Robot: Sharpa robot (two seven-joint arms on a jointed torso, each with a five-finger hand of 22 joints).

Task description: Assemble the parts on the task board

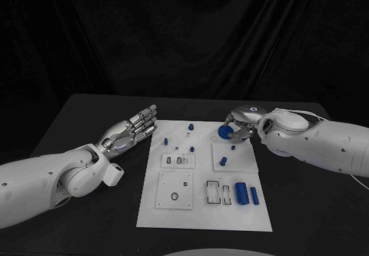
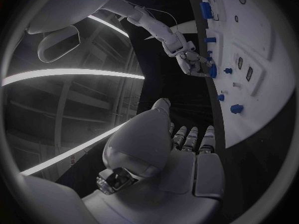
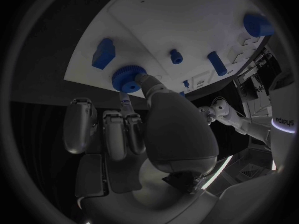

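The white task board (image 1: 200, 213) lies in the middle of the black table. My right hand (image 1: 240, 128) is over the board's far right part and pinches a round blue toothed wheel (image 1: 225, 133) between thumb and a finger; the right wrist view shows that wheel (image 3: 129, 78) just off the white surface. The left wrist view shows the same hand (image 2: 189, 59) with the wheel (image 2: 212, 70). My left hand (image 1: 135, 129) hovers beside the board's far left corner, fingers stretched out side by side, holding nothing.
Small blue pegs (image 1: 191, 127) (image 1: 165, 142) (image 1: 223, 160) stand on the far half of the board. A thick blue cylinder (image 1: 241, 193) and a thinner blue bar (image 1: 254, 196) lie at the near right, next to empty slots (image 1: 213, 192). A square plate (image 1: 176, 190) sits near left.
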